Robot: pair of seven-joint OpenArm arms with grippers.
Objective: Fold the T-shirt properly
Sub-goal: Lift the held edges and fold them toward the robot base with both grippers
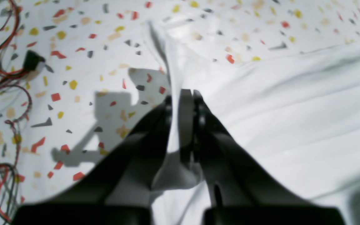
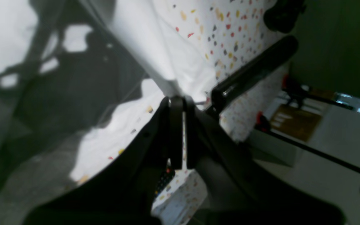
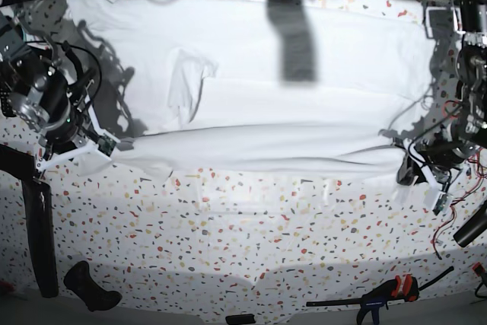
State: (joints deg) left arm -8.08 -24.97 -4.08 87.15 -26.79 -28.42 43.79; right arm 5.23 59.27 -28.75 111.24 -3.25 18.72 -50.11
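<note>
While both your hands, left (image 1: 183,103) and right (image 2: 177,103), pinch the T-shirt's (image 3: 251,142) near edge mid-frame, its span runs left-right between them; your fold likely goes toward frame top.

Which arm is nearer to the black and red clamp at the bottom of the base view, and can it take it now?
The left gripper looks nearer, but probably not: its jaws are closed on the T-shirt.
</note>
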